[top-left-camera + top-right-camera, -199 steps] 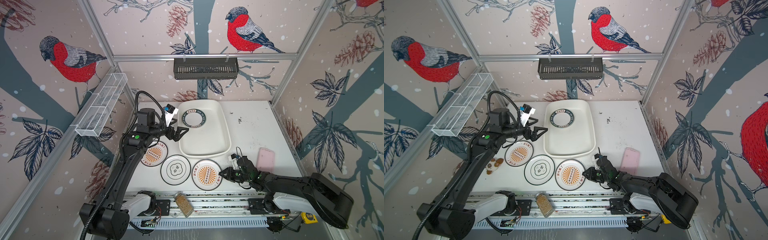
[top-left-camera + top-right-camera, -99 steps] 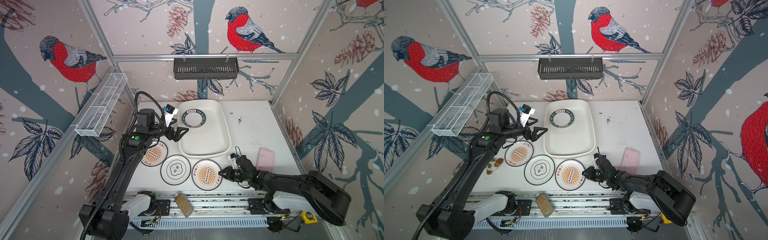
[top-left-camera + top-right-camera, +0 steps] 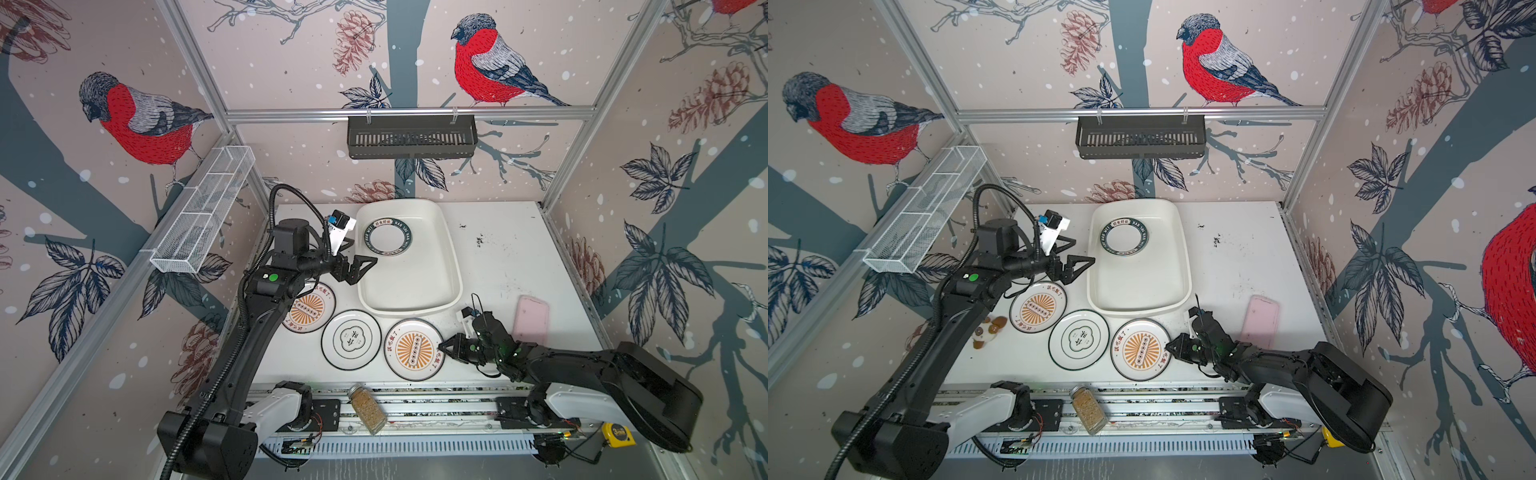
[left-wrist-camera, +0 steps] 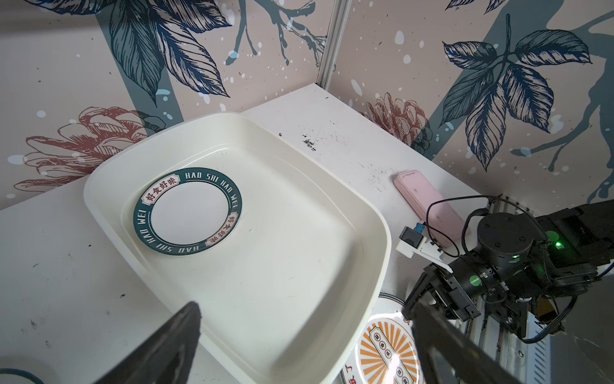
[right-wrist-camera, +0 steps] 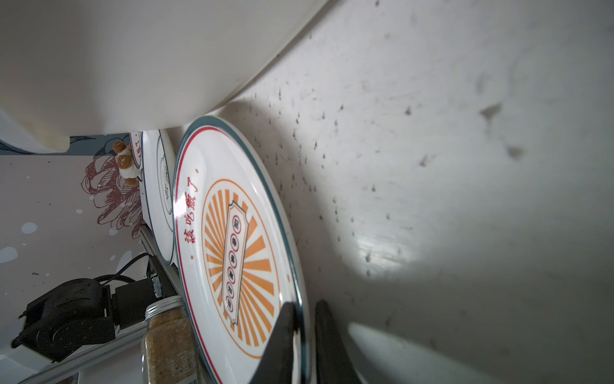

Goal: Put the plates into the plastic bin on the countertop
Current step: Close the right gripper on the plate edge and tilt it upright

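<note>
The right claw (image 5: pixel 304 309) had closed to a narrow slit on the rim of the near sunburst plate (image 3: pixel 415 349). One finger lay on the plate's face and the other just outside its edge. The plate itself lay flat on the counter (image 3: pixel 507 257), just in front of the plastic bin (image 3: pixel 409 278). In both top views the claw met it low, from the right side.

Just left of that plate sat the cloud plate (image 3: pixel 351 339). Further left was the far sunburst plate (image 3: pixel 309 309), partly hidden under the left arm. All three lay outside the bin.

The left claw (image 3: pixel 361 253) hung wide open and empty over the bin's left rim. Inside the bin, toward its far left corner, lay the green-banded plate (image 3: pixel 386 236). A pink case (image 3: pixel 531 318) rested on the counter just right of the right claw.
</note>
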